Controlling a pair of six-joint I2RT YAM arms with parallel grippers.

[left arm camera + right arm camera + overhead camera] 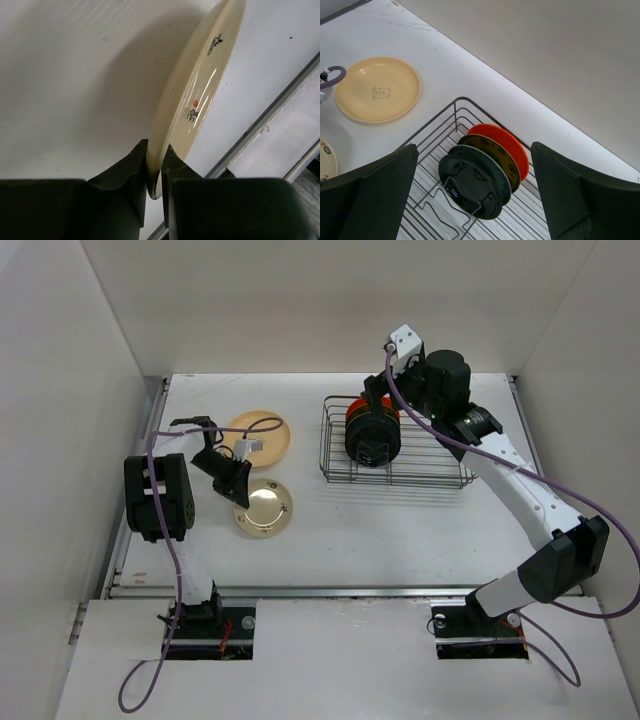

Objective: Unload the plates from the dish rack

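The flat white table fills most of what I can see, with both arms bolted at its near edge. Toward the far right stands the rectangular dish rack of thin dark metal wire, its long side running left to right.

Left of the rack, well apart from it, the large round peach plate lies flat on the table, face up (a small drawn figure sits at its centre). Just nearer than it is the smaller round cream plate, with a few tiny printed marks on its face. I cannot tell whether it touches the table.

Four small round plates stand on edge at the left end of the rack, packed close. The orange-red plate is farthest back, the yellow patterned plate is next, and two dark teal plates are at the front as the right wrist camera sees them.

The left gripper has its black fingers pinched tight on the rim of the cream plate, one finger against each face. The right gripper hangs above the four racked plates, jaws spread as wide as they go, holding nothing and touching none of them.
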